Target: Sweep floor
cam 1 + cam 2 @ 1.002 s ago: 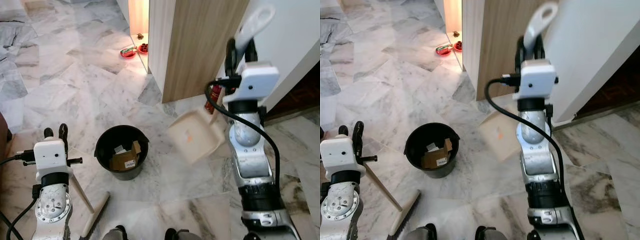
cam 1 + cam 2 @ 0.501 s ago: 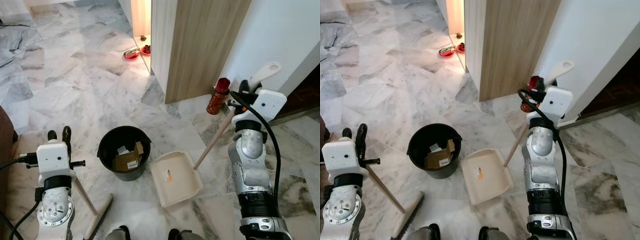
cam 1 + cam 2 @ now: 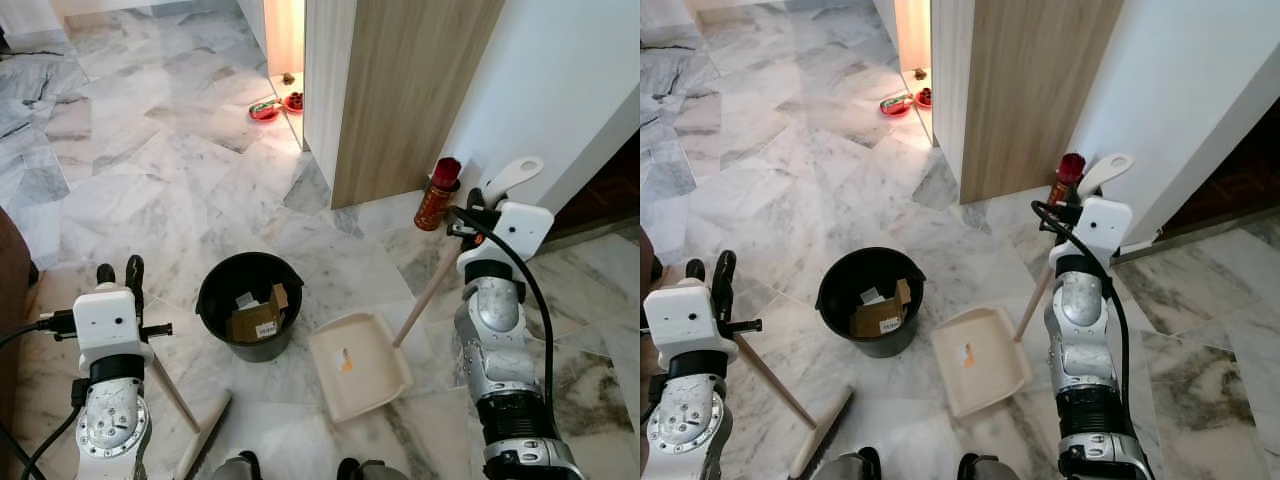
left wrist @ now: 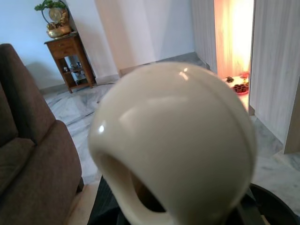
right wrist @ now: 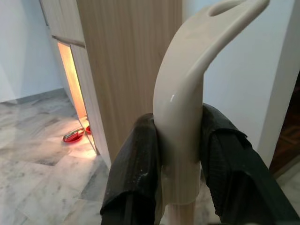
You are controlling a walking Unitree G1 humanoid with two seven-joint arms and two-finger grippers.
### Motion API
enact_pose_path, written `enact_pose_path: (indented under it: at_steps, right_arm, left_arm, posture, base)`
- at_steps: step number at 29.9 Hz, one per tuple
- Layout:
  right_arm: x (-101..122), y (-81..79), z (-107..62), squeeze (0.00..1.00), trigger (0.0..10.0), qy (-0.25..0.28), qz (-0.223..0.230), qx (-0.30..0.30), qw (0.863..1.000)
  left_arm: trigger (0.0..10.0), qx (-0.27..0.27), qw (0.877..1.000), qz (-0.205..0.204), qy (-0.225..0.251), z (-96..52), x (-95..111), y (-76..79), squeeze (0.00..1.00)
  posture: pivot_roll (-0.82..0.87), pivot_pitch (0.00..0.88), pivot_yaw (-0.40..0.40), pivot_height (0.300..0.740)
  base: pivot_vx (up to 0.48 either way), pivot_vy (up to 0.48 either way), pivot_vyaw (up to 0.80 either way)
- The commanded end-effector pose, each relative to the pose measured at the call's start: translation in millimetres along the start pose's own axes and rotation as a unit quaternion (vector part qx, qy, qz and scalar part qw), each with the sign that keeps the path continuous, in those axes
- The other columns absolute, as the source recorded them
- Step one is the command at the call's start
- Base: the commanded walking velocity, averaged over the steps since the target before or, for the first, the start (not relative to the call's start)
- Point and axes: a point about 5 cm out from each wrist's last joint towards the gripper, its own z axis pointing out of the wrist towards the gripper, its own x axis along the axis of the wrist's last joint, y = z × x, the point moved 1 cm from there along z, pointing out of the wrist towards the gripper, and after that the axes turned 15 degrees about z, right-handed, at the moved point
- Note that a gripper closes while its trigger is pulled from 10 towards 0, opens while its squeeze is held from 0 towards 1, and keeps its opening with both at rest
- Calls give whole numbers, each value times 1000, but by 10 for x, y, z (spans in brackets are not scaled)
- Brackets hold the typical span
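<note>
A cream dustpan (image 3: pixel 362 372) lies low on the marble floor, just right of a black bucket (image 3: pixel 212 290) that holds cardboard scraps. Its long wooden handle (image 3: pixel 428 292) slants up to my right gripper (image 3: pixel 480 205), which is shut on the cream grip (image 5: pixel 183 117) between both black fingers (image 5: pixel 133 173). My left gripper (image 3: pixel 118 270) is shut on the rounded cream top (image 4: pixel 173 140) of a broom. The broom stick (image 3: pixel 172 390) runs down to the brush head (image 3: pixel 203 447) by my feet. A small orange mark sits on the pan.
A red spray can (image 3: pixel 436 193) stands against the white wall behind the dustpan handle. A wooden cabinet panel (image 3: pixel 400 90) rises beyond the bucket, with red bowls (image 3: pixel 266 109) near its lit opening. A brown sofa (image 4: pixel 33 164) is at my left.
My right arm has come down, and the dustpan has gone from raised and tilted to lying low beside the bucket. The left arm and broom have held still.
</note>
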Motion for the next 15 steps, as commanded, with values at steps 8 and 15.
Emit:
enact_pose_path:
  at_steps: [8,15]
  right_arm:
    - [-5,35,-17,0,10000,6,-9,20,1000]
    - [15,60,17,0,10000,5,-8,40,999]
  left_arm:
    - [10000,22,1000,5,14,12,54,-98,0]
    - [10000,16,1000,7,13,-28,35,-71,0]
  posture:
    - [93,209,-34,740]
    - [81,219,-38,740]
  base:
    - [0,0,0]
    - [0,0,0]
